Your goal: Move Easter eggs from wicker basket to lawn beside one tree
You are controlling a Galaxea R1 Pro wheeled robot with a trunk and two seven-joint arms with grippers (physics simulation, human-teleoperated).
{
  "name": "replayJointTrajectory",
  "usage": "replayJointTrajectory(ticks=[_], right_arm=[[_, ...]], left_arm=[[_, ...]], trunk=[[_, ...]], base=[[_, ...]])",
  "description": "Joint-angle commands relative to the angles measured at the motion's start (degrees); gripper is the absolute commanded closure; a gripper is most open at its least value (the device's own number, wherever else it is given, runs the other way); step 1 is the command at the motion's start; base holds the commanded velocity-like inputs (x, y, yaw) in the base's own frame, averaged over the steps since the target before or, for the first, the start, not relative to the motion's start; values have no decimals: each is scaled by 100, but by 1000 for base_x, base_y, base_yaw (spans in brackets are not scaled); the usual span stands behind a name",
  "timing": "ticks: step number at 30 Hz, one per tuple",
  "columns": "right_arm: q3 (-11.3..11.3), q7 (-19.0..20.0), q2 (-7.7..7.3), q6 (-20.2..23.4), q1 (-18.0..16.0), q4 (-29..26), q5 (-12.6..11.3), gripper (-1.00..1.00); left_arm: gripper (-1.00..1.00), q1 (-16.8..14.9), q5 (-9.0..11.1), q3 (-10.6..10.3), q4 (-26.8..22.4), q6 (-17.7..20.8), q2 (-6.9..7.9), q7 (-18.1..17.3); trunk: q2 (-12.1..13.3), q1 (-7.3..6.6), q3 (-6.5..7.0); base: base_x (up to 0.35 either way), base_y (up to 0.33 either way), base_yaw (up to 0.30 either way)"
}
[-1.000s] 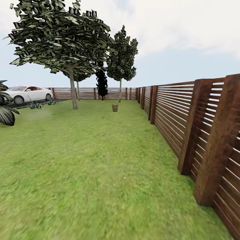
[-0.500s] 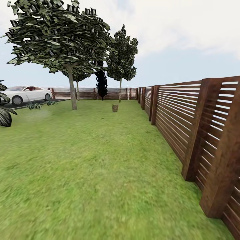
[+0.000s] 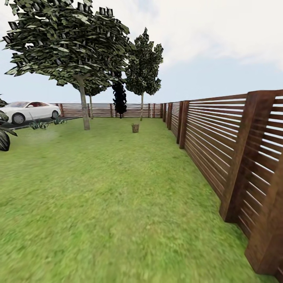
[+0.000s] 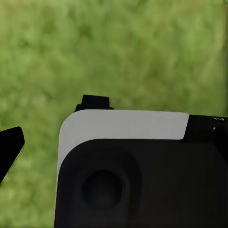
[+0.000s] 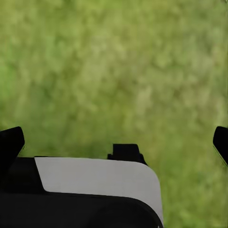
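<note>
Far off on the lawn [image 3: 110, 188], the wicker basket [image 3: 135, 127] shows as a small brown shape near the fence. The Easter eggs are hidden at this distance. To the left of the basket rises a tree [image 3: 84, 108] with a grey-brown trunk and a dark leafy crown. In the right wrist view, my right gripper [image 5: 115, 142] hangs open over grass, a dark fingertip at each side edge. My left gripper [image 4: 114, 145] also hangs over grass; one fingertip [image 4: 10, 147] shows far out at the edge, as on the open right one.
A slatted brown wooden fence [image 3: 220, 145] runs along the right and across the back. A second tree [image 3: 142, 74] and a narrow dark tree [image 3: 119, 98] stand by the back fence. A white car [image 3: 29, 111] and spiky plants [image 3: 4, 137] are at the left.
The whole head view has advanced a little: the near fence posts have slid right and grown larger, and the plant at the left has slipped toward the edge. The basket stays far off.
</note>
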Motion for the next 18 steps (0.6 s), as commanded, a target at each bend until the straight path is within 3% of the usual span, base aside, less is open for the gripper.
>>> replayJointTrajectory(ticks=[1, 18], right_arm=[[0, 1, 0, -19, -3, 5, 1, -100], [7, 1, 0, -19, -3, 4, 2, -100]], left_arm=[[-100, 2, 57, 11, -7, 8, 1, -28], [-100, 2, 57, 11, -5, 13, 1, -13]], trunk=[[-2, 3, -5], [-2, 3, -5]], base=[[327, 0, 0], [327, 0, 0]])
